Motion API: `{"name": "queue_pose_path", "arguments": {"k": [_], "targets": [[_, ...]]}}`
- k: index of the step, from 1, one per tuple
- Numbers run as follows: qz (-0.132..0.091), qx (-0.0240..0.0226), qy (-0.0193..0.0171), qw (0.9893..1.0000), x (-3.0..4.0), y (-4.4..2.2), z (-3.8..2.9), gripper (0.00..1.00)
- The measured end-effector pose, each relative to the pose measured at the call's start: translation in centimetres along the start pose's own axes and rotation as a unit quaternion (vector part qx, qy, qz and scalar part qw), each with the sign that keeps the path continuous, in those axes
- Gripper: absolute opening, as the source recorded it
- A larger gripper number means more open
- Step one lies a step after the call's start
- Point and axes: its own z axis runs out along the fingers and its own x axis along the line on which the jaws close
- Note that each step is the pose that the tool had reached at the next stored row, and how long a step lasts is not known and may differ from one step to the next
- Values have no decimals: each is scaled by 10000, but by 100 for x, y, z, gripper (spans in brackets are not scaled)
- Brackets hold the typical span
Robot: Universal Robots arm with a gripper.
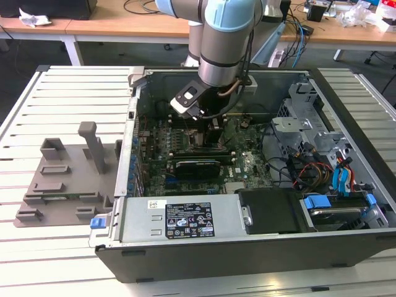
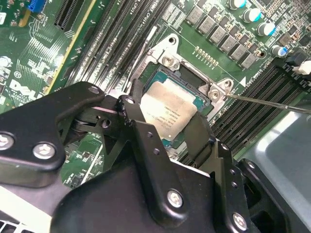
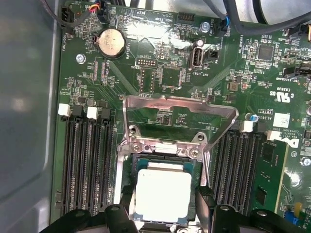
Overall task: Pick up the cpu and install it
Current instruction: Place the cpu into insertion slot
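Observation:
The cpu (image 3: 163, 191), a flat square chip with a silver-white top, sits between my gripper's (image 3: 164, 206) black fingers (image 3: 204, 206), which stand part open beside two opposite edges. It sits in the open socket (image 3: 165, 161) on the green motherboard (image 3: 165, 77), level or nearly level with it. In the second wrist view the cpu (image 2: 167, 107) looks slightly turned against the socket frame (image 2: 170, 60), with the gripper (image 2: 167, 116) part open around it. In the exterior view the gripper (image 1: 210, 128) reaches down into the open computer case (image 1: 247, 241).
The socket's silver load plate (image 3: 180, 114) stands flipped open, its thin lever (image 2: 272, 103) off to one side. Black memory slots (image 3: 87, 160) flank the socket. A power supply (image 1: 179, 219), drive cage (image 1: 309, 117) and cables (image 1: 309, 170) fill the case. A grey fixture (image 1: 62, 179) lies on the table.

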Motion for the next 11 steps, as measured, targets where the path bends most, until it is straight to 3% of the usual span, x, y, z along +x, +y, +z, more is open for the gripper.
{"name": "queue_pose_path", "arguments": {"k": [7, 11], "targets": [[1, -5, 46, 10000, 28, -13, 2, 61], [1, -4, 46, 10000, 25, -15, -16, 61]]}}
